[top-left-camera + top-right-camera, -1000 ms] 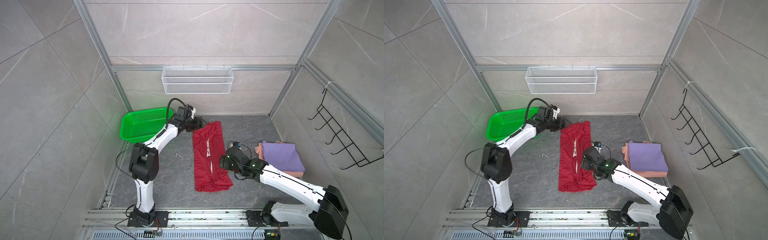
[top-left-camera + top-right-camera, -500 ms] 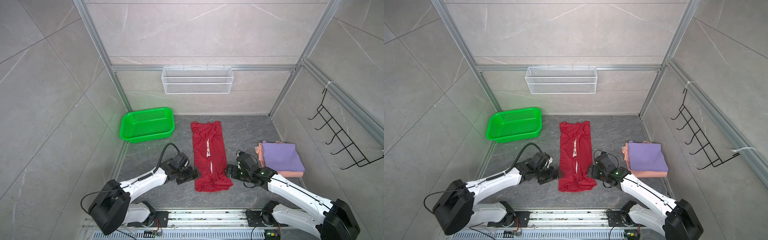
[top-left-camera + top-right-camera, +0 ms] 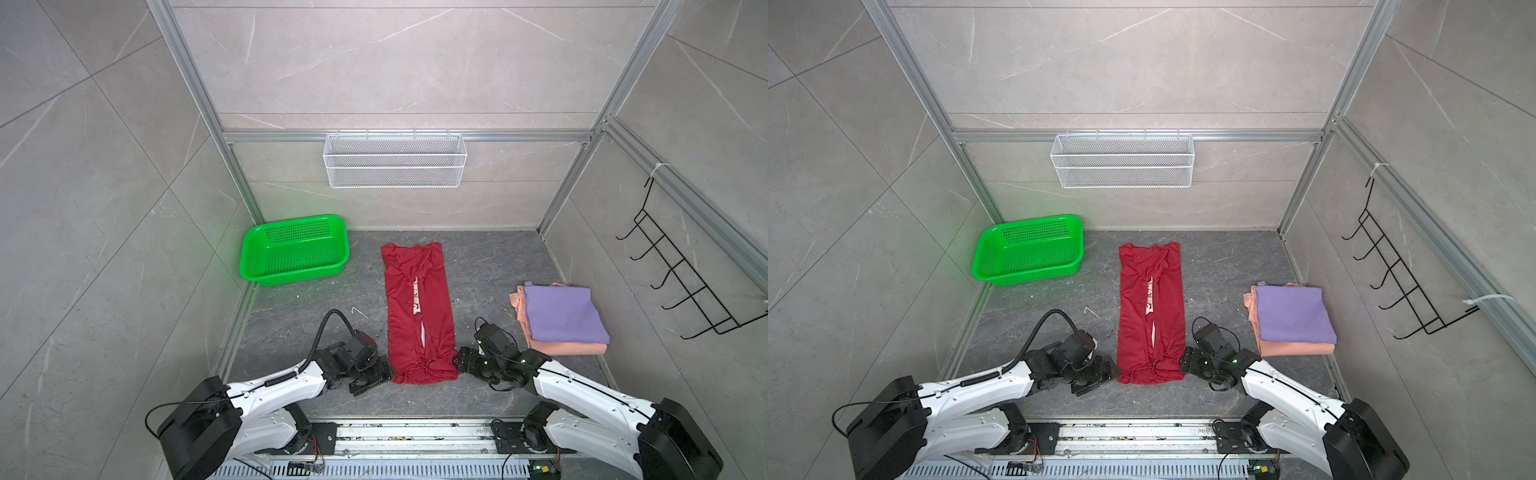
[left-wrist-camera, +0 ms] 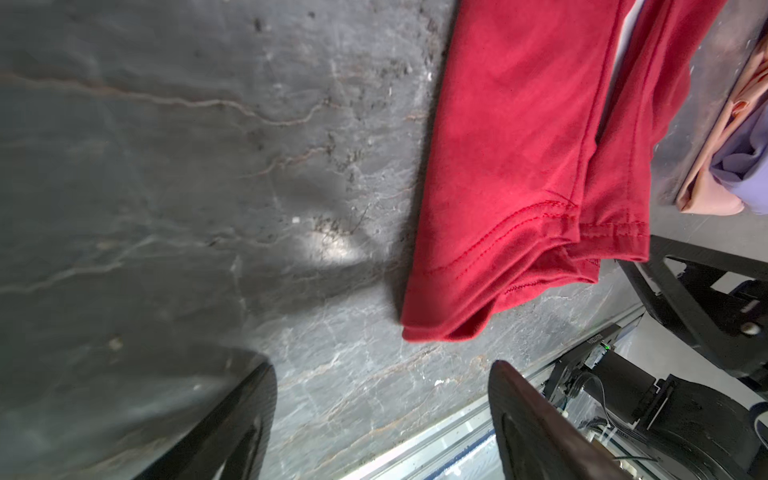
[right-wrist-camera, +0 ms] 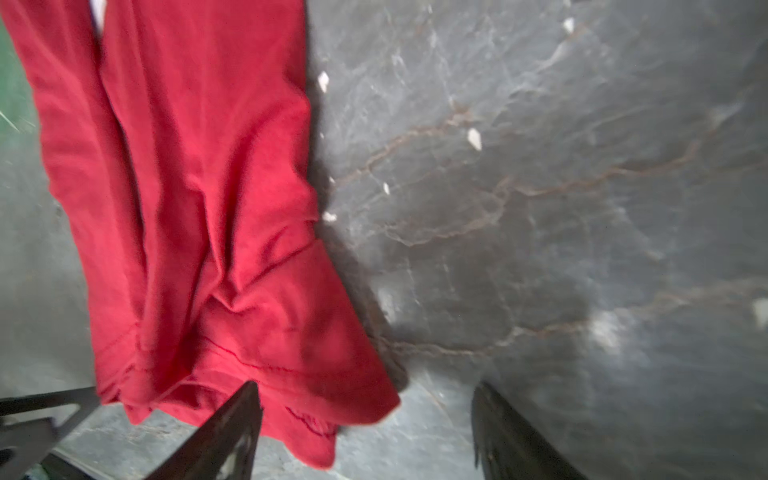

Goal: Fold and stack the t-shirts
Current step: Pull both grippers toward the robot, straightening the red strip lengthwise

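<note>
Your left claw (image 4: 382, 370) and right claw (image 5: 365, 388) both gape empty, flanking the red shirt's (image 3: 419, 324) wrinkled near hem. It lies stretched ahead between them, a narrow strip, sides folded in, white print peeking through. Beyond the right claw, a folded purple shirt (image 3: 561, 311) tops the pink shirt (image 3: 557, 350).

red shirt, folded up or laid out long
Partly folded: the red shirt lies as a long narrow strip, sides turned in to the middle, not yet folded end to end.
</note>
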Action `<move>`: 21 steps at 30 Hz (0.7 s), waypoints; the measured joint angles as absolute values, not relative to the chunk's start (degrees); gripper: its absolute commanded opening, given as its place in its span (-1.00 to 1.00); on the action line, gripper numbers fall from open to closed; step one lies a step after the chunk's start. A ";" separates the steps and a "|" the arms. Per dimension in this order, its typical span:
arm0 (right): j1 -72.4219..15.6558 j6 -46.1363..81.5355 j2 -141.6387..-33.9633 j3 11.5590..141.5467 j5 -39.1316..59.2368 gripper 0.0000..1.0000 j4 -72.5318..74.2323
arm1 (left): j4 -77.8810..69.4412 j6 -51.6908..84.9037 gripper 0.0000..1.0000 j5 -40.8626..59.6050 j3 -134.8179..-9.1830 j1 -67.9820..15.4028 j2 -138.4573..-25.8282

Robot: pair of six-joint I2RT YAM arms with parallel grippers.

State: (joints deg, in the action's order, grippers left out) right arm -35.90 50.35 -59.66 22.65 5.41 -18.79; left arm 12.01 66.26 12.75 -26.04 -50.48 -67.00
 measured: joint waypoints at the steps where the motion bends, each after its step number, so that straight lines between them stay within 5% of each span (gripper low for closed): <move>1: -35.86 50.83 -60.05 22.35 5.74 0.46 -17.39 | 10.63 66.59 0.52 13.02 -26.04 -50.52 -67.70; 10: -36.77 54.89 -62.94 20.82 9.54 -0.15 -10.15 | 3.99 68.64 0.14 14.11 -26.04 -52.18 -71.94; 15: -41.82 58.30 -64.64 20.60 9.32 -0.68 -9.47 | 2.13 69.06 -0.36 14.20 -26.00 -52.51 -74.08; 18: -44.69 60.34 -66.22 20.58 8.82 -0.84 -8.10 | 1.50 68.97 -0.97 14.09 -25.89 -52.53 -75.07; 21: -46.70 61.58 -66.48 20.58 7.73 -0.86 -7.38 | 1.67 68.60 -1.00 13.72 -25.78 -52.53 -75.02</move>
State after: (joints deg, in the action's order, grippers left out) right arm -46.70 61.58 -66.48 20.58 7.73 -7.38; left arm 1.67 68.60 13.72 -25.78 -52.53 -75.02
